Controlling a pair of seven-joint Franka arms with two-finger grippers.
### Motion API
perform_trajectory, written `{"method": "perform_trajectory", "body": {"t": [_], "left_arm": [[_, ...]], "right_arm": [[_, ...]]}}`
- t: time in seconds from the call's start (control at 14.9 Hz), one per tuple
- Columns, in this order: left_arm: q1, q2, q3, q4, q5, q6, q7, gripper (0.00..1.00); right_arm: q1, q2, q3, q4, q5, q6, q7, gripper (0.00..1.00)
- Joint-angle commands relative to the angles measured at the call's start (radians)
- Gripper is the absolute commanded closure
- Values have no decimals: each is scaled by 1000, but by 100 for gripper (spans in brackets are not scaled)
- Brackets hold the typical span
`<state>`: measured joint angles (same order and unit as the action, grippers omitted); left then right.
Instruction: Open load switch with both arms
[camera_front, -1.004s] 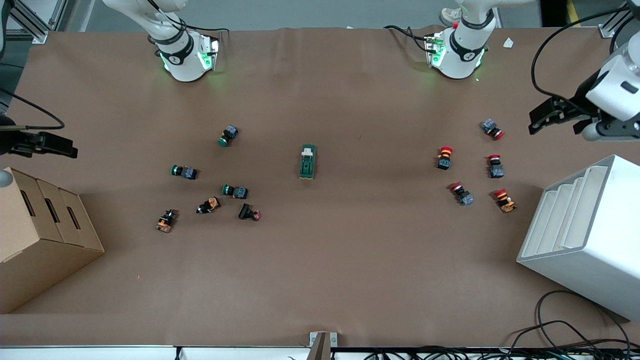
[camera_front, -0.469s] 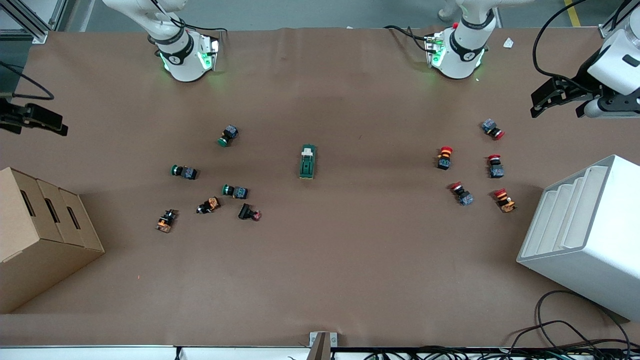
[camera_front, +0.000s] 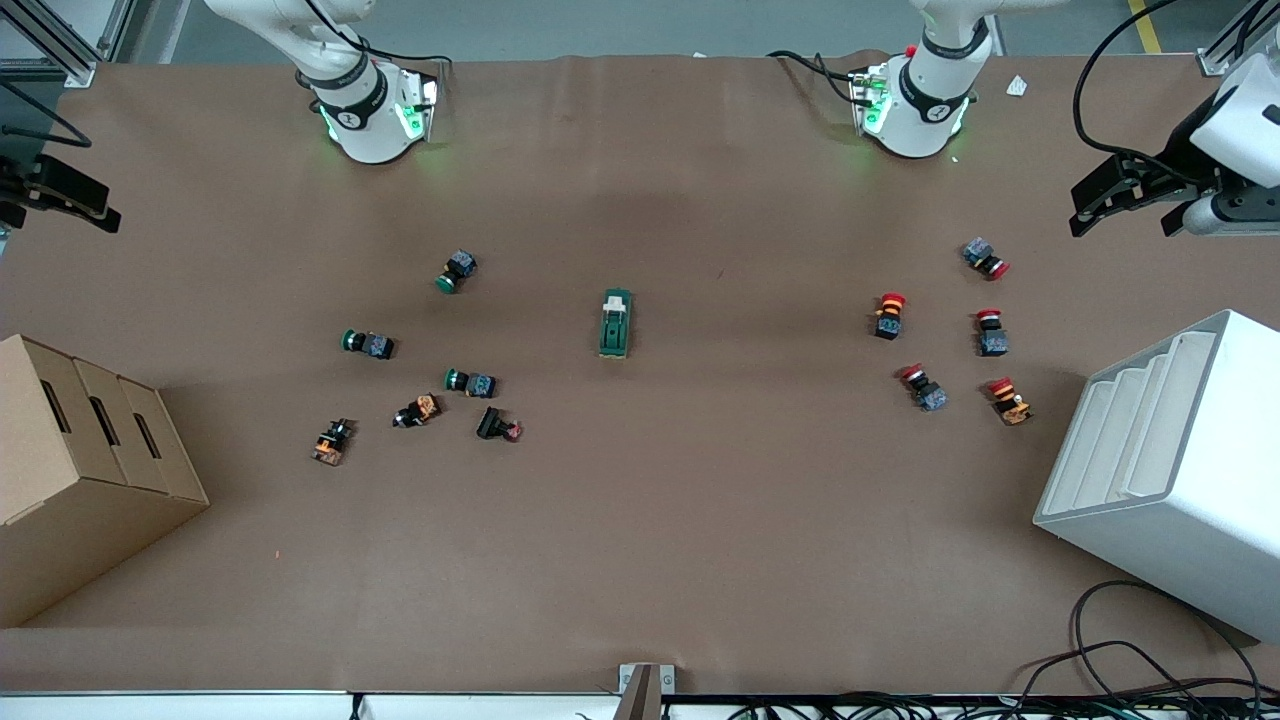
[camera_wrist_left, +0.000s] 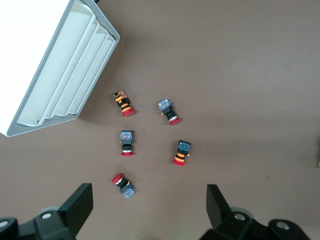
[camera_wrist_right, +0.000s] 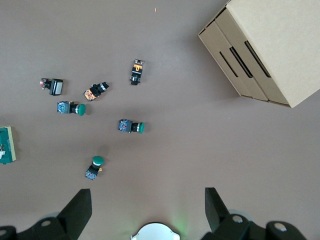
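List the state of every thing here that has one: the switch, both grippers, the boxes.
load switch: flat on the table, untouched
left gripper: open, empty, above the red push buttons
right gripper: open, empty, above the table's edge
cardboard box: lying on its side
white bin: tipped, empty

Even, diffuse overhead light fills all three views, leaving the matte brown paper-covered table (camera_front: 640, 520) free of glare. Shadows are soft: a broad faint one spreads from the tan cardboard box (camera_front: 80, 470) toward the table's middle, another lies beside the white stepped plastic bin (camera_front: 1170, 470), and a dim darker patch sits on the table between the two arm bases. Green lamps on the white arm bases (camera_front: 375, 125) cast a small green glow onto the paper. The front view is sharp throughout; both wrist views are clear, with crisp small shadows under the scattered small push buttons (camera_wrist_left: 125, 142).
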<state>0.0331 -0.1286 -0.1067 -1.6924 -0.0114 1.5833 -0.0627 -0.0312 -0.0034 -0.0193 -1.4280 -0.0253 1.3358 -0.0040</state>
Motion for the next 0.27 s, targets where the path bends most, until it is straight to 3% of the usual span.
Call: {"method": "perform_trajectory", "body": {"t": [0.0, 0.2], "left_arm": [[7, 27, -2, 48, -4, -31, 3, 0], [19, 27, -2, 50, -5, -40, 11, 0]], "right_arm": [[7, -35, -5, -43, 7, 19, 9, 0], [5, -99, -7, -132, 36, 45, 7, 0]]}}
